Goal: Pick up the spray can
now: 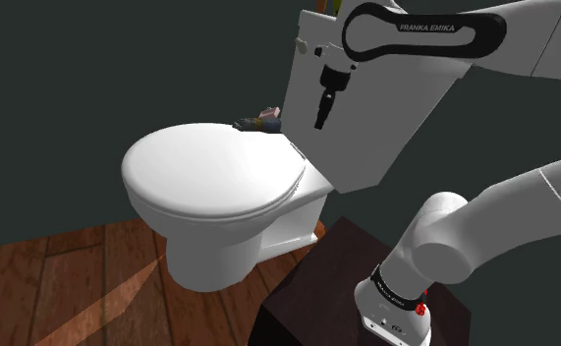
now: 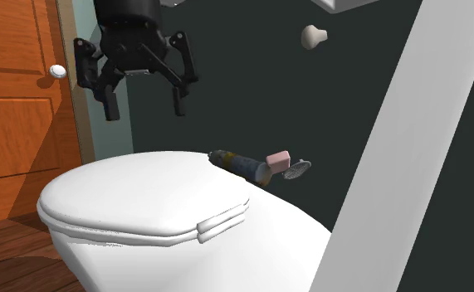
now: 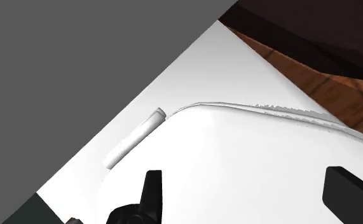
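The hand (image 2: pixel 144 101) hangs released above the closed toilet lid (image 2: pixel 135 195). Its two black fingers (image 2: pixel 110 106) are spread well apart and point downward, and they grasp nothing. In the shoulder view the hand (image 1: pixel 322 113) shows in front of the white tank (image 1: pixel 376 128), above the rear edge of the toilet lid (image 1: pixel 209 167). In the wrist view the fingers (image 3: pixel 152 191) stand apart over the white lid, close to its rear edge and the cylindrical hinge (image 3: pixel 134 138). The spray can (image 2: pixel 239 164) lies on its side on the rear ledge of the toilet, just behind the rear edge of the lid. It is lower than the hand, toward the second exterior view's right, and the two are clearly apart. The can body is dark and mottled, with a paler end facing a pink bar (image 2: pixel 277 158). Whether the bar touches the can cannot be told. A grey round-headed item (image 2: pixel 297 168) lies just past the pink bar on the same ledge. In the shoulder view the spray can (image 1: pixel 256 122) shows at the lid's rear edge, beside the lower corner of the tank. An orange wooden door (image 2: pixel 15 99) with a pale knob (image 2: pixel 57 71) stands at the second exterior view's left. The dark stand (image 1: pixel 317 285) rests on a wooden floor (image 1: pixel 62 285).
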{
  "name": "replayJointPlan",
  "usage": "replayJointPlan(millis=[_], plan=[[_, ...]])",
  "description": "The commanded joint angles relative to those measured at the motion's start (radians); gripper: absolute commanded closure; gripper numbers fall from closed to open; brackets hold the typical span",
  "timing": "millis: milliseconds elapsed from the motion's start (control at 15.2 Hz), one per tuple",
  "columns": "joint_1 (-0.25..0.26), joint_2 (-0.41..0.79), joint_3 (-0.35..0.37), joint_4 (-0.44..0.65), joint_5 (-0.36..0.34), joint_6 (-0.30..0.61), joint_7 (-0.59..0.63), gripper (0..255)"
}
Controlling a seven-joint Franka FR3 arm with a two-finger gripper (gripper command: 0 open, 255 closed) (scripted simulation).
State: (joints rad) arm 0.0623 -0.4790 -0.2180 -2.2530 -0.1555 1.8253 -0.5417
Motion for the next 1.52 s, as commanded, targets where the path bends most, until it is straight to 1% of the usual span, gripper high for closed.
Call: replayJointPlan(millis=[0,264,594,858,1188,1254,1452], plan=[[0.014,0.071,-0.03,0.036,0.0,0.047,-0.08,0],[0.042,0.216,-0.077,0.116,0.022,0.13,-0.23,0],[0.066,0.405,-0.114,0.245,0.082,0.207,-0.421,0],[0.067,0.558,-0.117,0.369,0.145,0.244,-0.57,0],[0.048,0.747,-0.092,0.552,0.217,0.26,-0.738,0],[0.045,0.766,-0.087,0.572,0.223,0.26,-0.753,0],[0.044,0.776,-0.085,0.545,0.226,0.296,-0.755,0]])
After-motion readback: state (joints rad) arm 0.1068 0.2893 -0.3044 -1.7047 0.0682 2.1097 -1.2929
